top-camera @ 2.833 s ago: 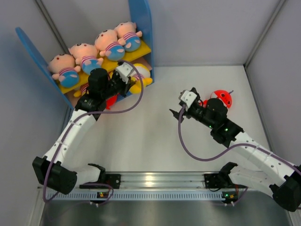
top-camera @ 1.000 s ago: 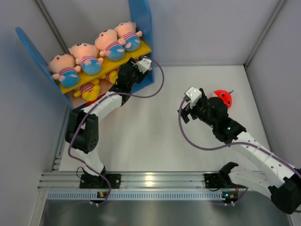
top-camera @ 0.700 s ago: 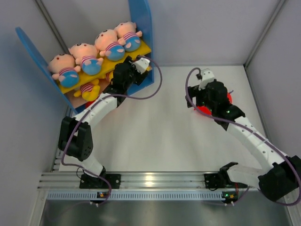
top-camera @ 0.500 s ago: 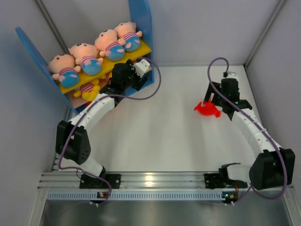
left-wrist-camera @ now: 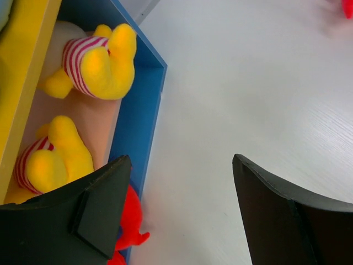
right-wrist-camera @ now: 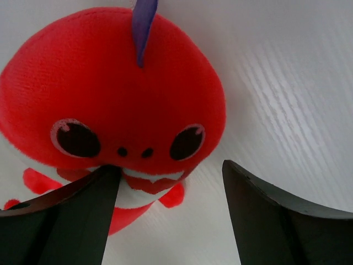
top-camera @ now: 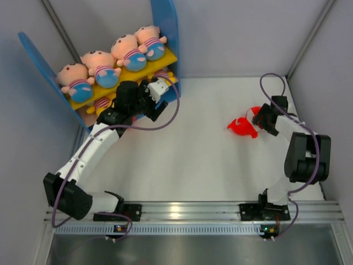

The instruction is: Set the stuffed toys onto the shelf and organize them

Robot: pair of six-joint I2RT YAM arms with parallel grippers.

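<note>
right gripper (right-wrist-camera: 170, 165) hung spread over red monster plush (right-wrist-camera: 110, 88), seemingly lined up to grab | left gripper (left-wrist-camera: 181, 165) gaped empty beside shelf (left-wrist-camera: 146, 105), clear of yellow creatures (left-wrist-camera: 99, 61)

Shelf (top-camera: 165, 22): you see blue sides, yellow upper board (top-camera: 170, 55), tan-pink lower board (left-wrist-camera: 77, 118) | dolls (top-camera: 99, 63): pink faces, striped shirts, blue bottoms | yellow toys (left-wrist-camera: 102, 63): red-white stripes | monster (right-wrist-camera: 110, 88): red, purple fin (right-wrist-camera: 142, 22), black eyes ringed pink, white mouth band | your table (top-camera: 182, 165): white
</note>
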